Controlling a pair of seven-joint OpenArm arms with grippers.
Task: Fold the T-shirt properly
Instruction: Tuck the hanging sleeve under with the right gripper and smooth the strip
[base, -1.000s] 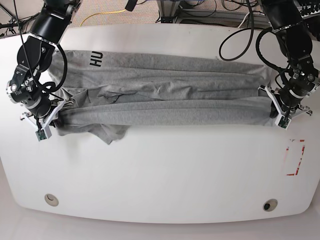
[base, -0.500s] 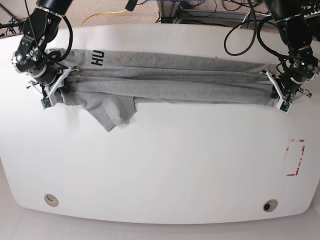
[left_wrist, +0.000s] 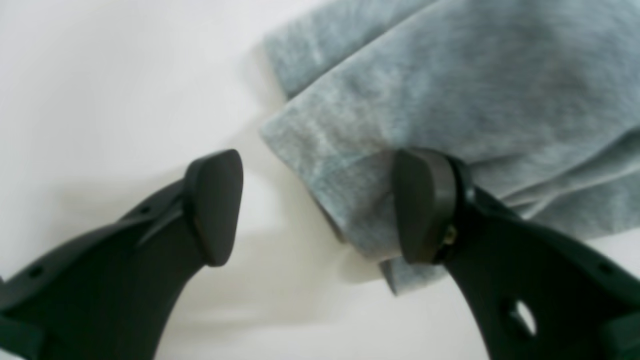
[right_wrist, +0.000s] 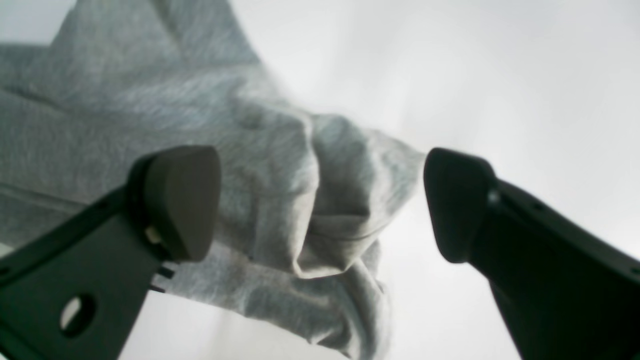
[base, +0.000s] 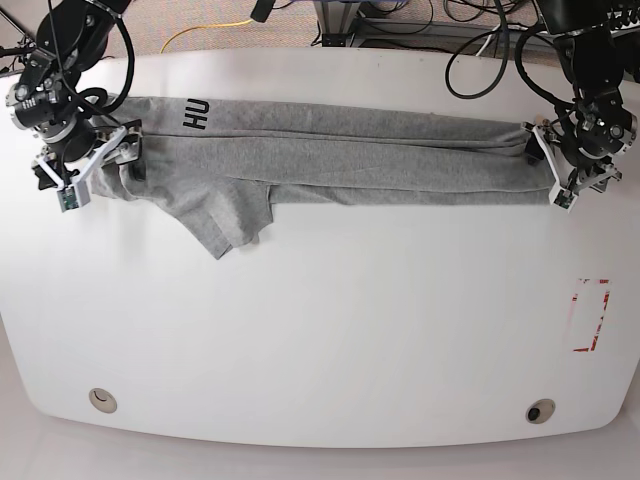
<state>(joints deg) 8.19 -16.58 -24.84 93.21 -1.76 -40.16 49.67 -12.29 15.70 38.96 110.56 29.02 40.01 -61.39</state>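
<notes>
The heather-grey T-shirt (base: 330, 150) lies folded lengthwise in a long band across the far part of the white table (base: 320, 340). Black lettering (base: 193, 116) shows near its far left edge, and a sleeve flap (base: 225, 225) sticks out toward the front. My left gripper (base: 548, 168) is at the band's right end. In the left wrist view it (left_wrist: 320, 207) is open, with the shirt's corner (left_wrist: 400, 115) lying by one fingertip. My right gripper (base: 100, 165) is at the band's left end. In the right wrist view it (right_wrist: 317, 200) is open, with a bunched shirt end (right_wrist: 280, 190) between the jaws.
A red-marked rectangle (base: 590, 315) is on the table at the right. Two round holes (base: 101, 399) (base: 540, 410) sit near the front edge. Cables (base: 470, 60) and equipment lie beyond the far edge.
Both grippers carried the shirt's near edge toward the far side, narrowing it into a flatter band, then opened and let the cloth go.
</notes>
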